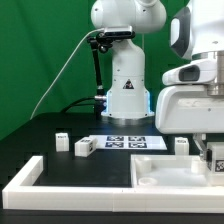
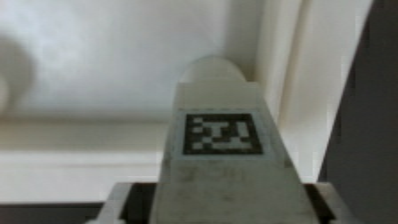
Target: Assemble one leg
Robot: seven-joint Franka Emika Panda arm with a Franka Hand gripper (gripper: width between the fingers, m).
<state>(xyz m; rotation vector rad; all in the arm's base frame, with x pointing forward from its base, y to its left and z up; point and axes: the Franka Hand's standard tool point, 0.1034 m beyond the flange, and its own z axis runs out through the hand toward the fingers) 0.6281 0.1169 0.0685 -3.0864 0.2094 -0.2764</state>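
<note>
In the wrist view my gripper (image 2: 222, 206) is shut on the leg (image 2: 221, 120), a white block-like post with a black-and-white square tag on its face. The leg points down at the inside of the large white tray-like panel (image 2: 80, 150), close to its raised rim (image 2: 299, 70). In the exterior view the gripper (image 1: 212, 158) hangs low over the panel (image 1: 160, 176) at the view's right. The held leg is partly cut off there by the picture's right edge.
Other loose white legs stand on the black table: two at the left (image 1: 60, 141) (image 1: 83, 147) and one at the right (image 1: 181, 145). The marker board (image 1: 125, 142) lies at the back. The long white L-shaped border bar (image 1: 35, 172) runs along the front left.
</note>
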